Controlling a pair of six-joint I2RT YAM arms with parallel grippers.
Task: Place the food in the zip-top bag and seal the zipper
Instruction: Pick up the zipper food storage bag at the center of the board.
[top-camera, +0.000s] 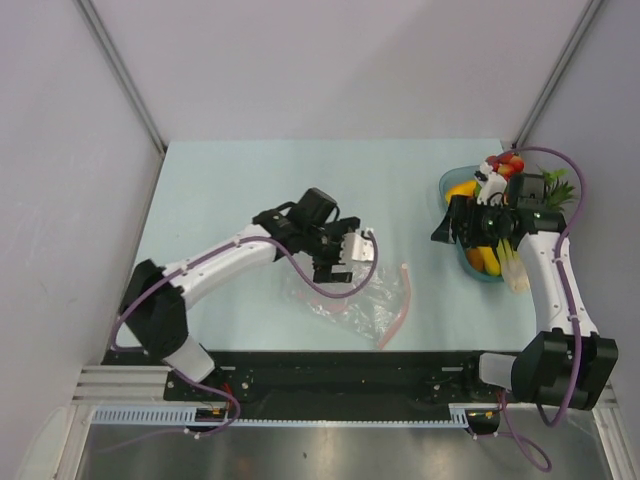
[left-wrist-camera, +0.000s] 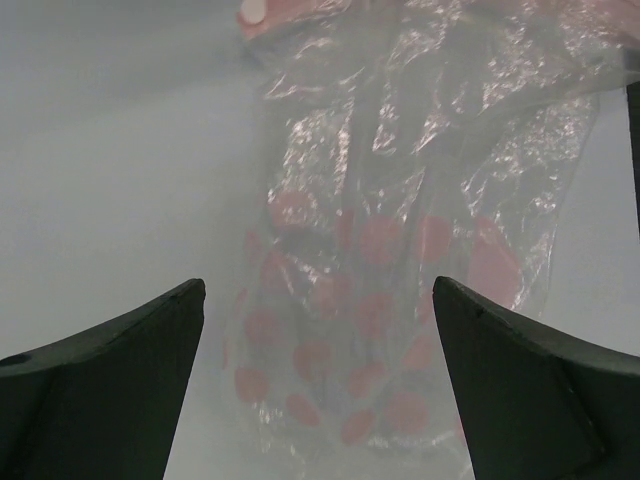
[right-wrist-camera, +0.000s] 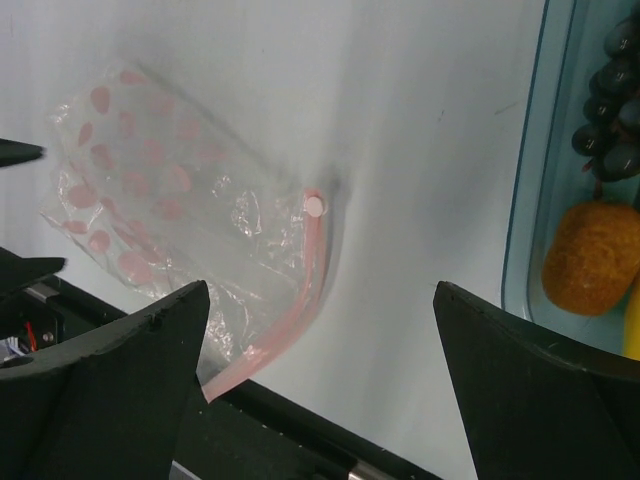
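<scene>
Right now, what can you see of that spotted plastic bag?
The zip-top bag is clear, crinkly plastic printed with pink dots, lying flat and seemingly empty on the pale table. Its pink zipper strip curves along the edge facing the teal bowl. The open left gripper hangs above it, not gripping.

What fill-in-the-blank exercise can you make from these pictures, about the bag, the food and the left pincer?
1. The clear bag with pink dots lies on the ____.
2. The orange and the grapes are in the teal ____.
3. The left pincer hangs above the bag with its jaws ____.
4. The zipper strip on the bag is ____ in colour.

Missing words: table; bowl; open; pink.
</scene>
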